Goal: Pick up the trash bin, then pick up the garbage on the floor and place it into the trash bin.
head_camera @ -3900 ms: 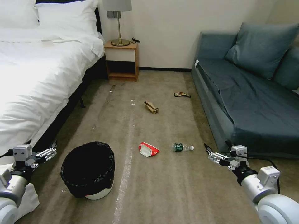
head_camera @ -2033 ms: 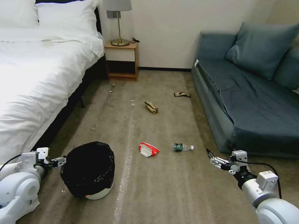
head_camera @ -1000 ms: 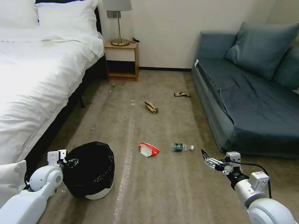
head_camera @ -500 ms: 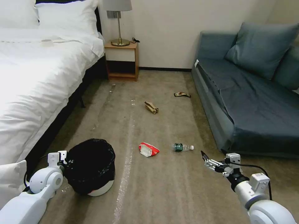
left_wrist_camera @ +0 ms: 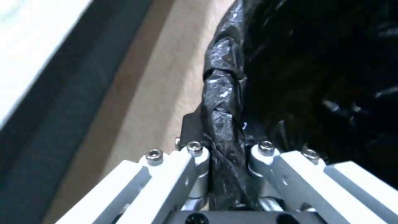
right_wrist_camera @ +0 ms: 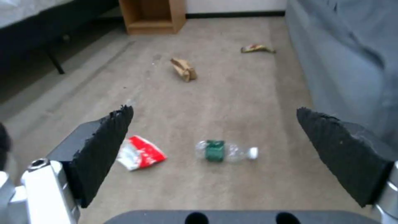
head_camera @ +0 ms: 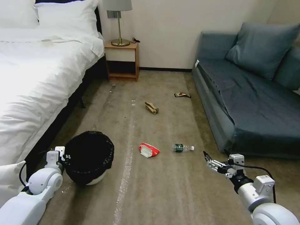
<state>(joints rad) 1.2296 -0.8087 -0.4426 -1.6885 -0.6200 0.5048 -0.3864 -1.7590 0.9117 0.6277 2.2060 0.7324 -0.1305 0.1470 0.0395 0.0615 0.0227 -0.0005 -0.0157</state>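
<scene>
The bed (head_camera: 34,81) is seen along the left and the blue sofa (head_camera: 250,93) along the right, with carpet (head_camera: 162,193) between them. The trash bin (head_camera: 89,156), lined with a black bag (left_wrist_camera: 224,102), is tilted near the bed's foot, its white base partly shown beneath the bag; nothing can be made out inside its dark interior. Its left rim is clamped by the left gripper (head_camera: 64,155), whose fingers (left_wrist_camera: 195,149) are pressed onto the bunched bag edge.

The right gripper (head_camera: 207,157) is held low over the carpet near the sofa, its pads (right_wrist_camera: 104,137) spread wide, with nothing between them. On the floor ahead of it lie the clear bottle (head_camera: 183,147) and, just beside that, the red-and-white packet (head_camera: 148,150); farther off are the brown paper bag (head_camera: 151,107) and the dark wrapper (head_camera: 182,95).

Compared with a second ago, the bin has been raised and tipped, its mouth now higher in the head view. The litter has stayed put.
</scene>
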